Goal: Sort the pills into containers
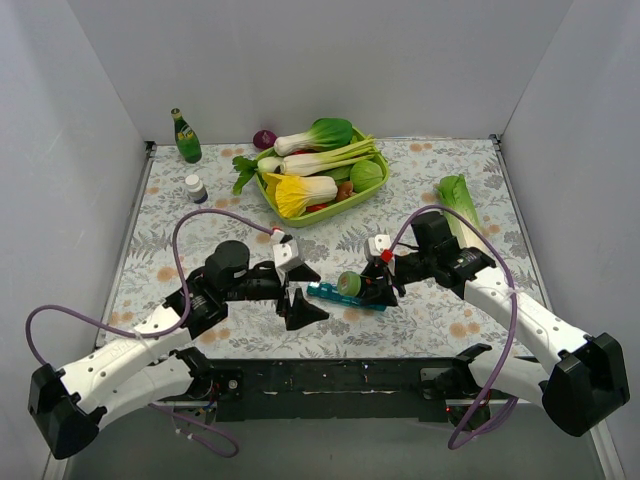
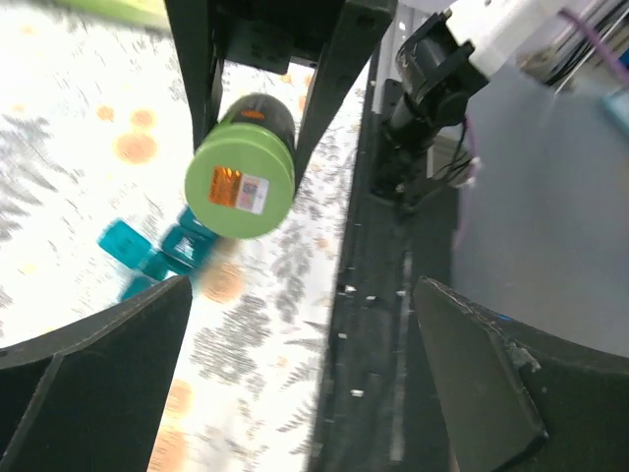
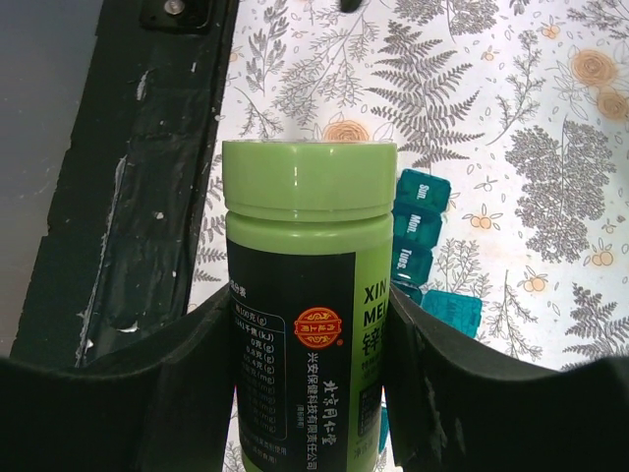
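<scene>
The containers, a teal strip of small lidded compartments (image 1: 325, 293), lie on the cloth between my two grippers. The strip also shows in the right wrist view (image 3: 418, 221), with day labels and one lid open, and blurred in the left wrist view (image 2: 157, 251). My right gripper (image 1: 372, 285) (image 3: 310, 334) is shut on a green pill bottle with a black label (image 1: 350, 283) (image 3: 305, 295), held well above the strip with its capped end toward the left arm. My left gripper (image 1: 300, 300) (image 2: 303, 295) is open and empty, facing the bottle's end (image 2: 241, 182).
A lime-green basket (image 1: 345, 207) of vegetables stands at the back centre. A green glass bottle (image 1: 186, 137) and a small white bottle (image 1: 196, 188) stand back left. A leafy cabbage (image 1: 460, 205) lies on the right. The black base plate (image 1: 340, 378) runs along the near edge.
</scene>
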`<act>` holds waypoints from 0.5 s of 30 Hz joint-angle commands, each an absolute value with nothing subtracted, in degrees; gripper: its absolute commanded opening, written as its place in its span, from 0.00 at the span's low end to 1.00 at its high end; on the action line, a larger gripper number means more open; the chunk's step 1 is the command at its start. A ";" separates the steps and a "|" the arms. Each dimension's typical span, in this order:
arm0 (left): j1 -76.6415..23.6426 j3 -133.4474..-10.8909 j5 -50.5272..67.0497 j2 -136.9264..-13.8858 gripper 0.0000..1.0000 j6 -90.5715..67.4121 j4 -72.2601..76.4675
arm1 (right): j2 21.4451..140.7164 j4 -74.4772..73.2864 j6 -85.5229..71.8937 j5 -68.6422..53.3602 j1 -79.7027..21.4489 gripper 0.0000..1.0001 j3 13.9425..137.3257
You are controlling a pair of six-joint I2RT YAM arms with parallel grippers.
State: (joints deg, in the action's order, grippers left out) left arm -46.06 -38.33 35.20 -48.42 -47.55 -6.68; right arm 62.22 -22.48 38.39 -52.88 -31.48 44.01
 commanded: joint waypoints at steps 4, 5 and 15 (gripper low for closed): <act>-46.14 -42.88 38.67 -55.71 0.98 -21.01 -1.41 | 61.00 -23.91 42.10 -57.92 -31.20 0.03 44.21; -46.14 -43.93 38.67 -56.68 0.98 -20.22 -1.41 | 61.08 -23.99 42.10 -57.92 -31.20 0.03 44.21; -47.28 -47.02 42.80 -63.72 0.89 -21.88 -0.62 | 61.17 -23.64 42.01 -58.71 -31.20 0.03 44.12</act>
State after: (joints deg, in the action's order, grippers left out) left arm -46.52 -44.34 39.55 -63.09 -22.85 -1.63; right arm 62.24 -24.05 40.99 -55.92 -31.48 44.01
